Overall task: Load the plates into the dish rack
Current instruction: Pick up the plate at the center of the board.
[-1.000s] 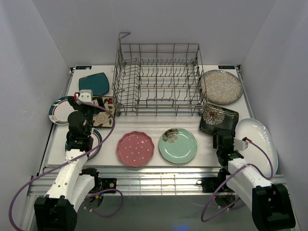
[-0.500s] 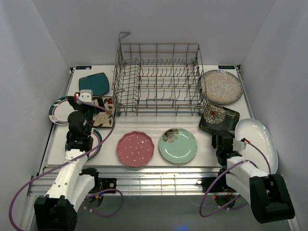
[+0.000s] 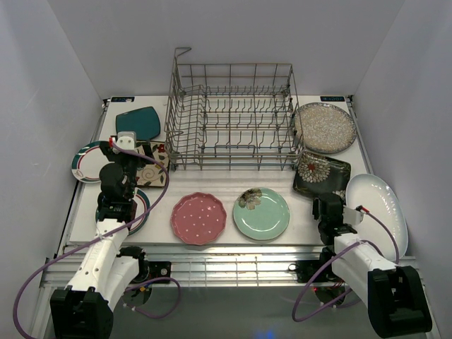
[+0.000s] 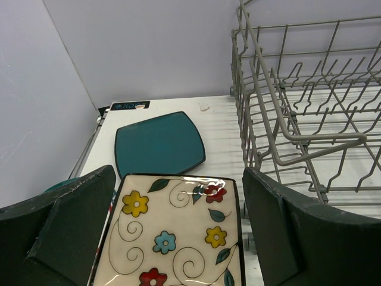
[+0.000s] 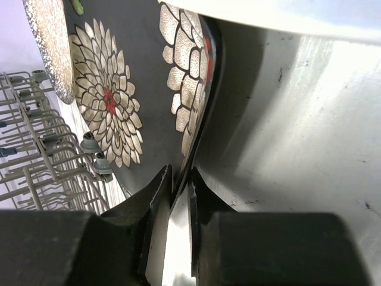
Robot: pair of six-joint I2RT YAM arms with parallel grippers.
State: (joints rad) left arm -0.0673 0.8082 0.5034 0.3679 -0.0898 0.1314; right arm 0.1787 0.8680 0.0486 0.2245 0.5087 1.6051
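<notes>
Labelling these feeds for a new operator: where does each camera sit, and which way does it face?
Top external: above and behind the arms, looking down at the table; both arms show, dish rack beyond.
Left wrist: low on the left arm, facing forward over the cream floral plate and teal plate; open left gripper frames the view.
Right wrist: at table level, rolled sideways, facing the dark floral plate; the right gripper pinches its rim.
Shared: the dish rack shows in all three.

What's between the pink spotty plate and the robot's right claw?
The mint green plate lies between the pink plate and the right claw; the top view shows it.
</notes>
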